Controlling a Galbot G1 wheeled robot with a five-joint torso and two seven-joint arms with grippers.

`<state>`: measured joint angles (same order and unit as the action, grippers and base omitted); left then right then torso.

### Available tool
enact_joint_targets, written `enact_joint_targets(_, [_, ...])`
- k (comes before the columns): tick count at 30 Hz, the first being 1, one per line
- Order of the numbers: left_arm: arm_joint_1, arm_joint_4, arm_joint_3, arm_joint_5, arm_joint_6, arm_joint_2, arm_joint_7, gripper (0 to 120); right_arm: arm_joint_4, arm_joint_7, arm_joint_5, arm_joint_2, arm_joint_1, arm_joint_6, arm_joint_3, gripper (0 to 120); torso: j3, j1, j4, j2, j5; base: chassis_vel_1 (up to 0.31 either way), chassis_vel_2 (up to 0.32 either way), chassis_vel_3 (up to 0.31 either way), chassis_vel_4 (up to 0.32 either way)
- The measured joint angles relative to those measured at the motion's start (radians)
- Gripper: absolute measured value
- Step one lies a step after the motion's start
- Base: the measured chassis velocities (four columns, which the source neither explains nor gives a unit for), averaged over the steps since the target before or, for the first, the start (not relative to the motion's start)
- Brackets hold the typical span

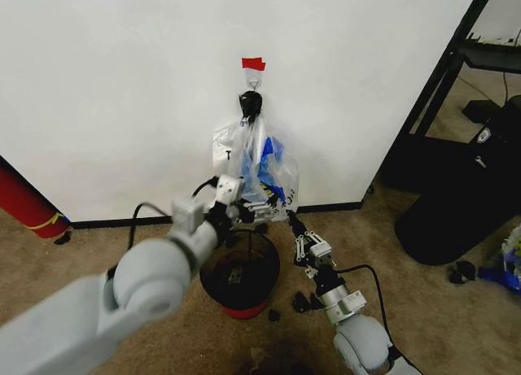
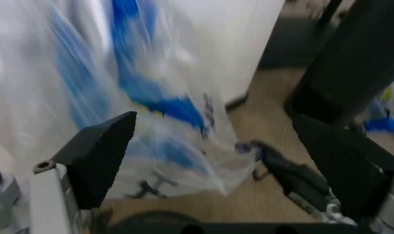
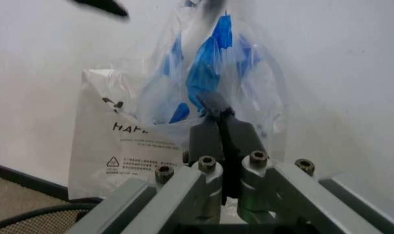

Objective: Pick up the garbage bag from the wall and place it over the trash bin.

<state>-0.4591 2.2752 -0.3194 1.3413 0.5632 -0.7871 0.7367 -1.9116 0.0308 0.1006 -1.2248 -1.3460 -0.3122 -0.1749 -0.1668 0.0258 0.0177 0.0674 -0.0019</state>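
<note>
The garbage bag (image 1: 262, 159), thin and translucent with blue patches, hangs from a small hook (image 1: 254, 83) on the white wall (image 1: 122, 82), under a strip of red tape (image 1: 253, 63). My left gripper (image 1: 242, 209) is open wide in front of the bag's lower part (image 2: 151, 97), fingers (image 2: 99, 156) spread. My right gripper (image 1: 291, 221) is shut, its tips (image 3: 214, 103) right at the bag's lower right corner (image 3: 249, 63); I cannot tell if plastic is pinched. The trash bin (image 1: 240, 279), black mesh with a red base, stands on the carpet below the bag, between both arms.
A whiter bag with dark lettering (image 3: 112, 146) hangs behind the translucent one. A big red cylinder (image 1: 24, 200) leans at the left wall. A black frame (image 1: 440, 74) and a dark bulky object (image 1: 456, 204) stand at the right. Small black scraps (image 1: 303, 302) lie on the carpet.
</note>
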Motion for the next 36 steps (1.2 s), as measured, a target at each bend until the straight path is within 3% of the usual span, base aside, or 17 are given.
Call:
enact_joint_targets(6, [0.174, -0.141, -0.129, 0.041, 0.066, -0.092, 0.082, 94, -0.009, -0.005, 0.007, 0.001, -0.007, 0.0, -0.009, 0, 0.0, 0.0, -0.0002, 0.0, 0.0001, 0.0, 0.0, 0.0, 0.0])
enact_joint_targets(13, [0.228, -0.195, -0.181, 0.027, 0.114, -0.109, 0.1, 92, -0.014, -0.006, 0.012, 0.003, -0.011, 0.0, -0.015, 0, 0.0, 0.0, -0.0001, 0.0, 0.0001, 0.0, 0.0, 0.0, 0.0])
enact_joint_targets(19, [0.249, -0.226, -0.213, 0.083, 0.164, -0.114, 0.169, 62, -0.022, -0.008, 0.016, 0.009, -0.012, -0.001, -0.024, 0, 0.0, 0.0, -0.0004, 0.0, -0.0001, 0.0, 0.0, 0.0, 0.0])
enact_joint_targets(23, [0.259, -0.235, -0.218, 0.098, 0.172, -0.116, 0.197, 52, -0.025, -0.008, 0.018, 0.009, -0.012, -0.001, -0.025, 0, 0.0, 0.0, -0.0001, 0.0, 0.0, 0.0, 0.0, 0.0, 0.0])
enact_joint_targets(25, [0.265, -0.237, -0.221, 0.119, 0.178, -0.109, 0.221, 41, -0.025, -0.008, 0.018, 0.007, -0.009, -0.001, -0.024, 0, 0.0, 0.0, -0.0003, 0.0, 0.0, 0.0, 0.0, 0.0, 0.0])
enact_joint_targets(33, [0.248, -0.234, -0.204, 0.164, 0.178, -0.101, 0.26, 13, -0.023, -0.005, 0.02, 0.005, -0.004, 0.0, -0.022, 0, 0.0, 0.0, -0.0003, 0.0, -0.0001, 0.0, 0.0, 0.0, 0.0])
enact_joint_targets(36, [0.215, -0.228, -0.17, 0.14, 0.146, -0.1, 0.227, 1, -0.022, 0.001, 0.026, -0.001, -0.005, 0.001, -0.022, 0, 0.0, 0.0, -0.0002, 0.0, 0.0, 0.0, 0.0, 0.0, 0.0])
